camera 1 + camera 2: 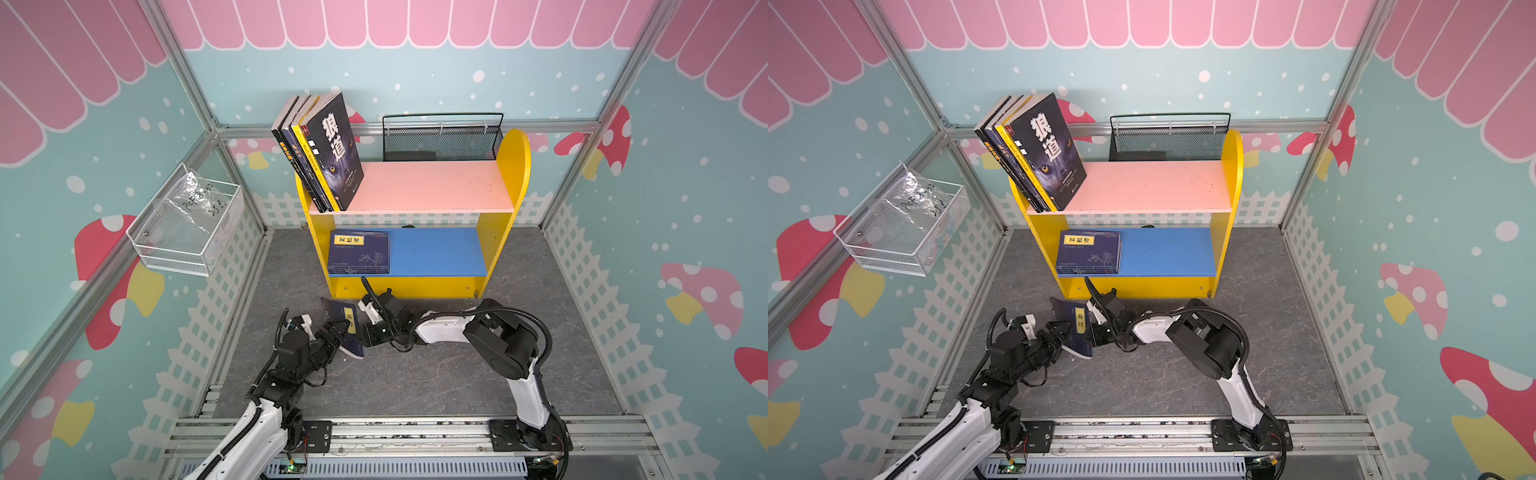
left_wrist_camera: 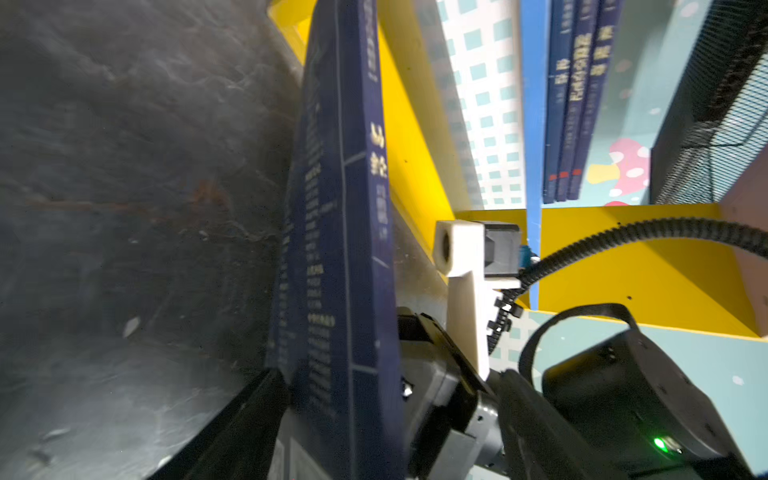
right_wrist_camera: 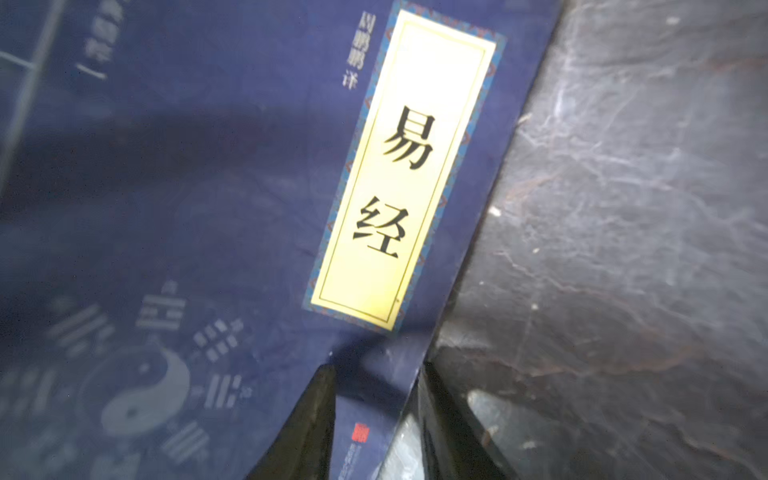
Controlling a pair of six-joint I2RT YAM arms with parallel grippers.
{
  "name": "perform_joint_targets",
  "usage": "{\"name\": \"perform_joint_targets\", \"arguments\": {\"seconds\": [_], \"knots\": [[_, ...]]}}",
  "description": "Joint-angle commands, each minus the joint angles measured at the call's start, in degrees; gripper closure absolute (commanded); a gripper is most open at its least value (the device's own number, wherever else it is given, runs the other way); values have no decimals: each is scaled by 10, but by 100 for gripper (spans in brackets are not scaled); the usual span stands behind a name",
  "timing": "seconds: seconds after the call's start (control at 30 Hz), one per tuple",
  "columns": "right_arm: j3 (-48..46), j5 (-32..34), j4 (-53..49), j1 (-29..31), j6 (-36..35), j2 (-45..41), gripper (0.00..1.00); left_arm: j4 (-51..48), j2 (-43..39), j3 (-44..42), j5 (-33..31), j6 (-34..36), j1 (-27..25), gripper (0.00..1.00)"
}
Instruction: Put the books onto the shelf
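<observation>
A navy book with a yellow title label (image 1: 347, 316) (image 3: 208, 187) stands tilted on the grey floor in front of the shelf (image 1: 513, 174). My right gripper (image 1: 362, 328) (image 3: 374, 395) is shut on its edge, one finger on the front cover and one behind. My left gripper (image 1: 340, 332) (image 2: 332, 382) is open, its jaws either side of the book's upper edge. One of its fingers is hidden behind the book. Several books (image 1: 332, 153) lean on the pink board's left end. A navy stack (image 1: 359, 251) lies on the blue board.
A black wire mesh basket (image 1: 440, 137) hangs behind the shelf. A white wire basket (image 1: 187, 220) with a plastic bag is fixed to the left wall. The arms' rail (image 1: 415, 432) runs along the front edge of the floor.
</observation>
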Motion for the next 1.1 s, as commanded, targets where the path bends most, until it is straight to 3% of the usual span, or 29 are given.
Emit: {"name": "perform_joint_targets", "arguments": {"seconds": [0.0,0.43,0.53,0.63,0.93,1.07], "knots": [[-18,-15,-26,12,5,21,65,-82,8,34,-9,41,6,27],[-40,-17,-21,-14,7,-25,63,-136,67,71,-7,111,14,69],[-52,-32,-15,-29,21,-64,56,-154,52,82,-10,111,15,84],[-58,-40,-15,-30,17,-126,39,-178,22,94,-8,101,15,98],[-128,25,8,-31,83,-317,9,-226,-108,200,-30,51,14,100],[-210,32,122,-32,150,-389,2,-157,-120,221,-54,10,13,100]]}}
